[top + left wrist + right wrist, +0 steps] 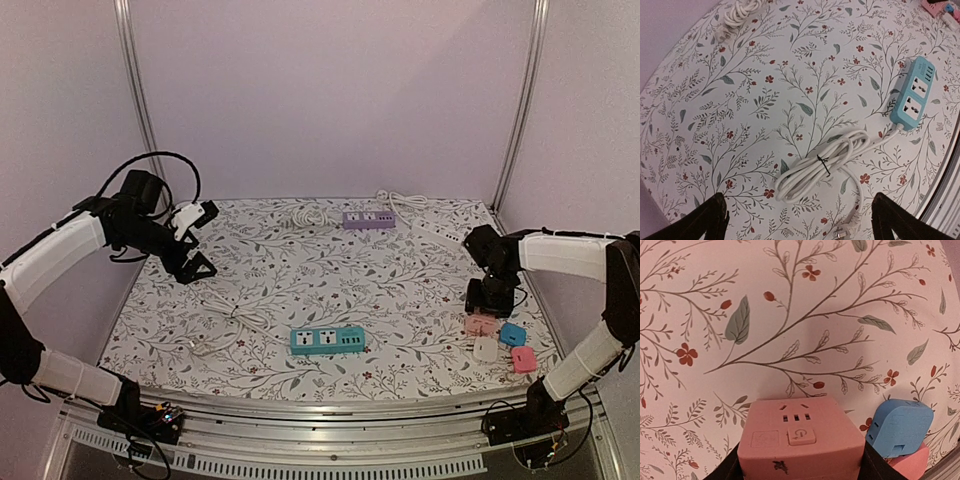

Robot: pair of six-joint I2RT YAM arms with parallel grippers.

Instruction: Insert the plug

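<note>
Top external view: the left hand (196, 268) hangs above the left side of the flower-patterned table (400, 290), well apart from everything on it. A teal plastic power strip (327, 340) lies near the middle of the near edge, with its bundled white cable (235, 318) just to its left. A purple plastic power strip (368, 219) lies by the far edge. The right hand (490, 303) is down near the right edge on a pink plastic cube-shaped plug adapter (480, 323), which sits among a blue plastic adapter (512, 334), a small white plug (485, 349) and a second pink block (524, 359). Left wrist view: the left hand (799, 210) is spread wide with nothing between its black fingers (710, 220); below it lie the tied cable bundle (820, 167), the cable's metal-pinned plug (845, 231) and the teal strip (914, 94). Right wrist view: the right hand (800, 467) is closed on the pink cube adapter (800, 435), a dark finger (730, 471) pressed to each side, its socket face up. The blue adapter (901, 427) stands just beside it, next to the other pink block (912, 460).
</note>
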